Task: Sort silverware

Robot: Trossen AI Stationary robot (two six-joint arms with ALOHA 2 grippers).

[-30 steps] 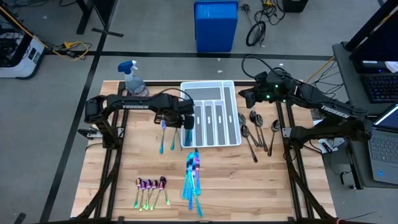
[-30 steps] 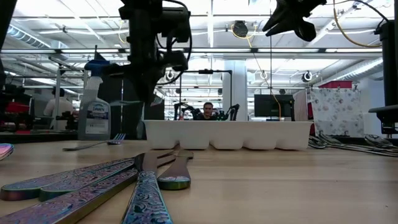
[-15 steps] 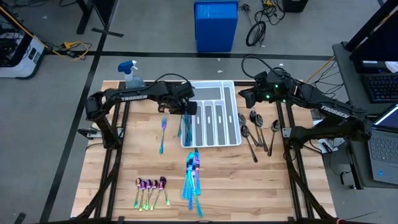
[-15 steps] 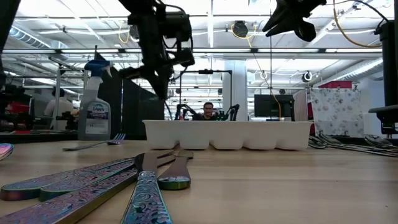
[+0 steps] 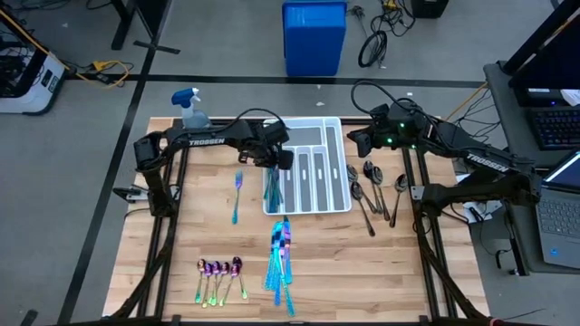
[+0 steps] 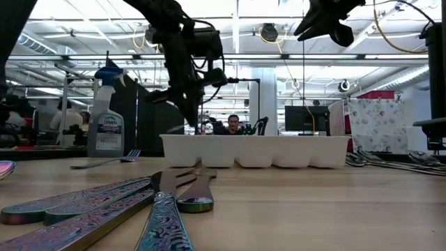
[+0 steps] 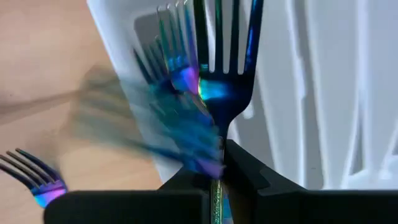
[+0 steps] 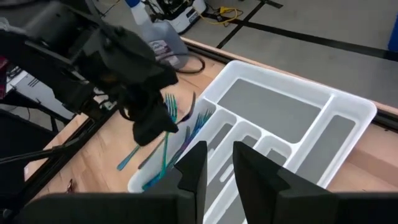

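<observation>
carrying a blue-teal fork (image 7: pixel 221 74) to the white tray (image 5: pixel 337 201), the left gripper (image 5: pixel 275 163) hangs over the tray's outermost slot on the left arm's side. its fingers are clamped tight on the handle, tines pointing away from the wrist, and the fork's handle already reaches down into the slot. forks already lie in that slot (image 5: pixel 273 188) — the left wrist view shows their tines just behind the held one, though blurred.

the rest of the silverware is spread across the table: 1 more fork (image 5: pixel 236 195) lies on the wood just beside the tray, the iridescent knives (image 5: pixel 281 256) sit in a bundle near the front middle, the small rainbow-purple spoons (image 5: pixel 218 274) in a row at the front left, and the dark spoons (image 5: pixel 372 192) on the far side of the tray from the left arm.

the right gripper (image 5: pixel 359 143) waits in the air near the tray's back corner, above the dark spoons. its fingers stand slightly apart with nothing between them — the right wrist view shows the gap bare.

the step in hand looks like placing this fork with its fellows. the next move would call for lowering it along the slot's length, so handle and tines both clear the divider, then letting go low enough that it doesn't bounce out. after that, the lone fork beside the tray seems the natural next pick.
</observation>
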